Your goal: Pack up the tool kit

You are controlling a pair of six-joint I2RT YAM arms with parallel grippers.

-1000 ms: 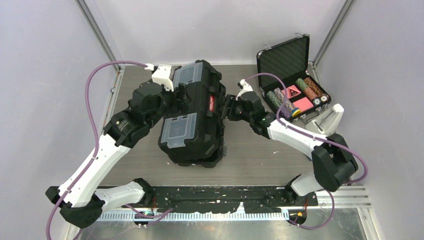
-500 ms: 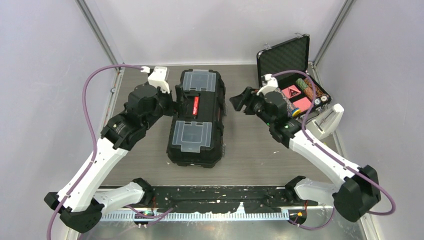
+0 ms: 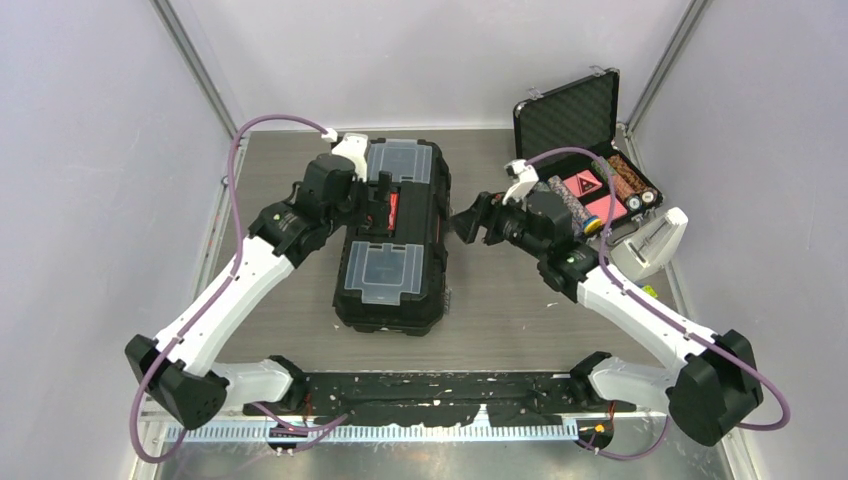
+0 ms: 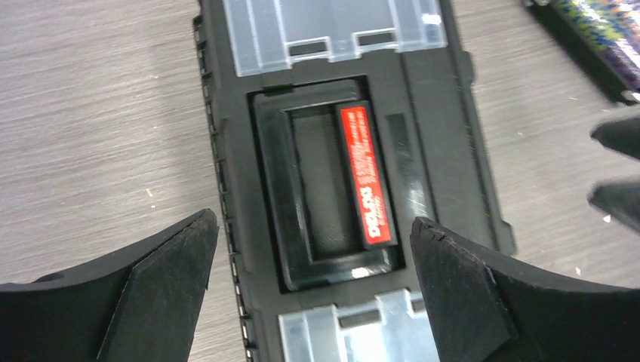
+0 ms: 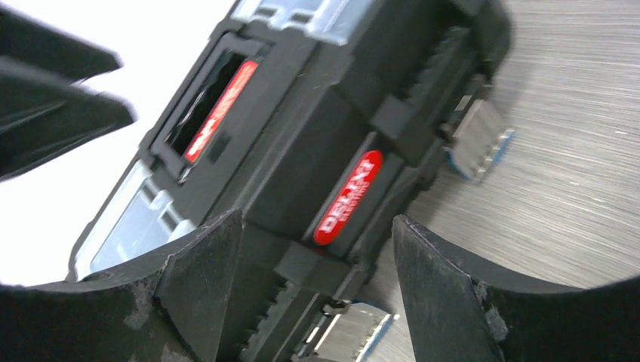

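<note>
The toolbox (image 3: 425, 235) is black with clear lids (image 3: 383, 270) and a red handle (image 3: 392, 208), on a grey wood-grain worktop (image 3: 520, 310).

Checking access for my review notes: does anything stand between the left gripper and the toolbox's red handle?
Nothing visible does. The left gripper hangs open over the toolbox, its red handle uncovered below. The right gripper stands open, off to the toolbox's side.

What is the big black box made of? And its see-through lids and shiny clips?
The toolbox looks like matte black moulded plastic, ribbed along its edges. Its lids seem clear plastic: you see through them. The clips glint silvery, maybe metal, maybe shiny plastic.
</note>
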